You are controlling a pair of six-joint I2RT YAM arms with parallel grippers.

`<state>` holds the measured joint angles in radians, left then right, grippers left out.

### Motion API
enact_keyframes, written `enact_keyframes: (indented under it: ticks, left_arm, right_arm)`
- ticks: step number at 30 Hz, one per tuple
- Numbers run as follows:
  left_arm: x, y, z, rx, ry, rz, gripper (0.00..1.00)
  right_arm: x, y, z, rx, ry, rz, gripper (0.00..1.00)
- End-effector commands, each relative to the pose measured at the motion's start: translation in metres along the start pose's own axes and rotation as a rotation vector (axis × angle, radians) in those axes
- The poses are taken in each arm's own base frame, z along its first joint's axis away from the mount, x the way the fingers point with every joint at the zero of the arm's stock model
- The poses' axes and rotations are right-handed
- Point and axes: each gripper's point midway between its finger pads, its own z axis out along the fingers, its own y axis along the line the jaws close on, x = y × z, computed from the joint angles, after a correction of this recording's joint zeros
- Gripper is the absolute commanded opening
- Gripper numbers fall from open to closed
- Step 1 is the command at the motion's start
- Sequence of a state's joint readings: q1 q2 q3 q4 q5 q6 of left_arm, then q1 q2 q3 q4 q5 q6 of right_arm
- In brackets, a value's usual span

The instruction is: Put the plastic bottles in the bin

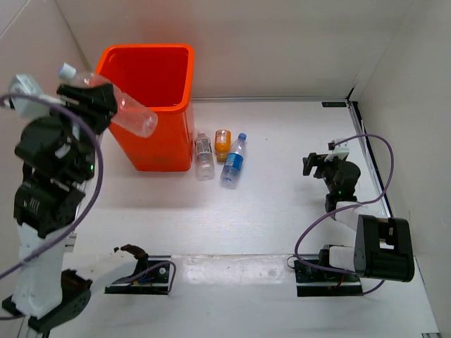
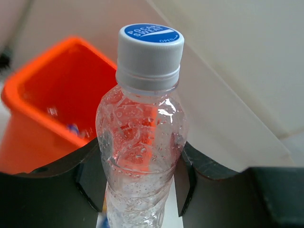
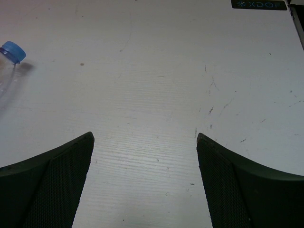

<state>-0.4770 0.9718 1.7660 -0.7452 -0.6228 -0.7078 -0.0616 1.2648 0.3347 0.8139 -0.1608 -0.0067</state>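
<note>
The left pincer [image 1: 95, 98] is clamped around the middle of a clear bottle with a white cap [image 1: 135, 117]. It holds that bottle tilted above the orange bin [image 1: 162, 148], the cap end sticking out past the bin's left side. A second clear bottle [image 1: 204, 156], a short orange bottle [image 1: 223, 144] and a blue-capped bottle [image 1: 234, 160] lie side by side on the table [image 1: 282, 134] just right of the bin. The right pincer [image 1: 315, 165] is well apart from them, its fingers spread with nothing between.
</note>
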Motion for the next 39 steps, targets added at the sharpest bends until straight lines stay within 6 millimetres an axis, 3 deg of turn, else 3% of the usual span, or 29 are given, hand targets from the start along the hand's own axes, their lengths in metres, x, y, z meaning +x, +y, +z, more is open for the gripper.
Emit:
enact_keyframes:
  ticks: [1, 2, 3, 4, 5, 6, 7, 8, 9, 10, 11, 12, 13, 15, 17, 18, 19, 20, 21, 22, 23, 25, 27, 28, 29, 32, 35, 38, 39]
  left_arm:
    - [0.001, 0.003, 0.046, -0.122, -0.008, 0.280, 0.42]
    - [0.000, -0.003, 0.052, -0.112, -0.004, 0.280, 0.44]
    - [-0.017, -0.009, 0.060, -0.118, -0.018, 0.274, 0.45]
    - [-0.015, -0.010, 0.068, -0.121, -0.003, 0.270, 0.48]
    - [0.002, 0.001, 0.094, -0.153, 0.068, 0.270, 0.55]
    - [-0.003, -0.003, 0.099, -0.140, 0.065, 0.215, 0.58]
    - [-0.007, 0.007, 0.111, -0.155, 0.064, 0.202, 0.61]
    - [0.014, 0.006, 0.133, -0.110, 0.141, 0.183, 0.65]
    - [0.018, 0.010, 0.144, -0.100, 0.173, 0.121, 0.72]
    - [0.007, 0.015, 0.151, -0.097, 0.159, 0.101, 0.75]
    - [0.037, 0.023, 0.176, -0.097, 0.252, 0.096, 0.79]
    - [0.045, 0.048, 0.176, -0.172, 0.314, 0.110, 1.00]
    - [0.038, 0.038, 0.182, -0.145, 0.300, 0.104, 1.00]
    - [0.049, 0.048, 0.188, -0.168, 0.348, 0.105, 1.00]
    - [0.060, 0.063, 0.178, -0.216, 0.393, 0.120, 1.00]
    - [0.047, 0.049, 0.151, -0.177, 0.352, 0.130, 1.00]
    - [0.056, 0.070, 0.159, -0.235, 0.315, 0.194, 1.00]
    - [0.083, 0.069, 0.162, -0.206, 0.320, 0.222, 1.00]
    - [0.032, 0.053, 0.120, -0.178, 0.145, 0.254, 1.00]
    - [0.030, 0.051, 0.114, -0.153, 0.107, 0.268, 1.00]
    - [0.060, 0.054, 0.125, -0.115, 0.083, 0.279, 1.00]
    - [0.030, 0.035, 0.084, -0.011, -0.027, 0.311, 1.00]
    - [0.044, 0.012, 0.069, 0.151, -0.036, 0.376, 1.00]
    - [0.062, -0.020, 0.051, 0.384, 0.000, 0.460, 1.00]
    - [0.069, -0.038, 0.042, 0.493, -0.016, 0.528, 1.00]
    - [0.118, -0.062, 0.012, 0.763, 0.056, 0.610, 1.00]
    - [0.149, -0.061, 0.004, 0.791, 0.187, 0.624, 1.00]
    - [0.181, -0.044, 0.002, 0.703, 0.357, 0.634, 1.00]
    - [0.200, -0.021, 0.003, 0.628, 0.414, 0.658, 1.00]
  right_arm:
    - [-0.022, -0.001, 0.004, -0.005, -0.071, -0.017, 0.90]
    - [-0.023, -0.001, 0.004, -0.005, -0.074, -0.018, 0.90]
    - [-0.023, -0.001, 0.004, -0.005, -0.076, -0.017, 0.90]
    - [-0.023, -0.001, 0.004, -0.005, -0.073, -0.017, 0.90]
    - [-0.024, -0.001, 0.004, -0.006, -0.077, -0.018, 0.90]
    - [-0.023, -0.001, 0.004, -0.006, -0.074, -0.018, 0.90]
    - [-0.022, -0.001, 0.004, -0.005, -0.073, -0.017, 0.90]
    - [-0.024, -0.001, 0.004, -0.005, -0.077, -0.018, 0.90]
    - [-0.024, -0.002, 0.003, -0.003, -0.076, -0.018, 0.90]
    - [-0.022, -0.001, 0.004, -0.005, -0.073, -0.017, 0.90]
    - [-0.023, -0.001, 0.004, -0.005, -0.073, -0.017, 0.90]
    - [-0.023, -0.001, 0.004, -0.003, -0.074, -0.018, 0.90]
    - [-0.024, -0.001, 0.004, -0.003, -0.076, -0.018, 0.90]
    - [-0.023, -0.001, 0.004, -0.003, -0.073, -0.018, 0.90]
    - [-0.023, 0.000, 0.004, -0.006, -0.073, -0.018, 0.90]
    - [-0.023, -0.001, 0.004, -0.003, -0.074, -0.018, 0.90]
    - [-0.023, -0.001, 0.004, -0.003, -0.074, -0.018, 0.90]
    - [-0.022, 0.000, 0.004, -0.005, -0.071, -0.017, 0.90]
    - [-0.022, 0.000, 0.004, -0.005, -0.071, -0.018, 0.90]
    - [-0.023, 0.000, 0.004, -0.005, -0.074, -0.018, 0.90]
    - [-0.023, -0.001, 0.004, -0.002, -0.073, -0.019, 0.90]
    - [-0.023, -0.001, 0.004, -0.002, -0.074, -0.018, 0.90]
    - [-0.023, -0.001, 0.004, -0.002, -0.073, -0.018, 0.90]
    - [-0.022, -0.001, 0.004, -0.003, -0.070, -0.017, 0.90]
    - [-0.024, -0.001, 0.003, -0.003, -0.076, -0.018, 0.90]
    - [-0.023, 0.000, 0.004, -0.005, -0.073, -0.018, 0.90]
    - [-0.023, -0.001, 0.004, -0.003, -0.074, -0.018, 0.90]
    - [-0.023, -0.001, 0.004, -0.002, -0.073, -0.018, 0.90]
    - [-0.023, 0.000, 0.004, -0.002, -0.074, -0.018, 0.90]
